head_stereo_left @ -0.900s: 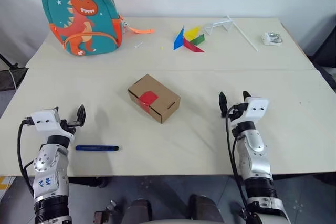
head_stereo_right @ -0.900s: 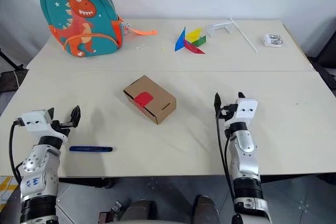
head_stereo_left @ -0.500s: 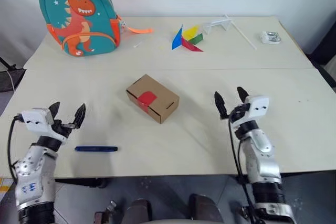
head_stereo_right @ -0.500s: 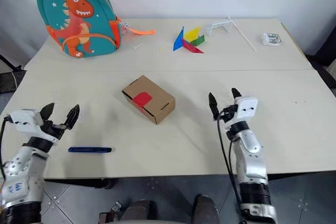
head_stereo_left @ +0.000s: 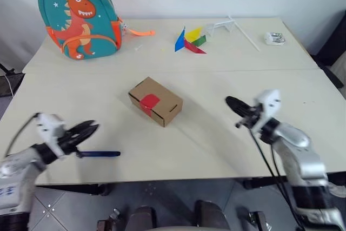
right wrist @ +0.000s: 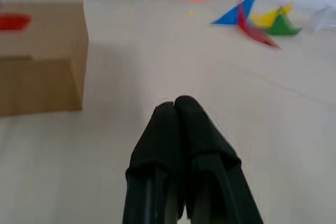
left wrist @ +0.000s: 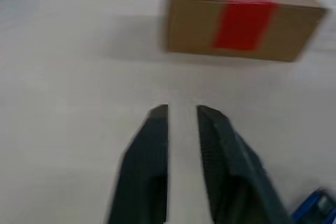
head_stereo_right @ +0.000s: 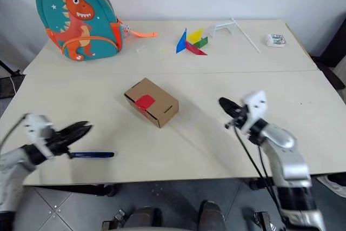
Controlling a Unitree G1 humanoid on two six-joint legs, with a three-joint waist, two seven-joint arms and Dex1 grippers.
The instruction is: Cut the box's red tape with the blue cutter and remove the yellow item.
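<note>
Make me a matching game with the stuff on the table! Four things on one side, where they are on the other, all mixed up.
Things:
1. blue cutter
2. box
3. dinosaur backpack
4. coloured shapes

Places:
A. far left corner of the table
B. near edge, by the left gripper
C. far side, right of the backpack
D. middle of the table

Pairs: 1-B, 2-D, 3-A, 4-C

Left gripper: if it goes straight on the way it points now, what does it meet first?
Probably the box. The left gripper, shut, aims over bare table toward its taped side, slightly off centre. The blue cutter lies beside it, out of that line.
</note>
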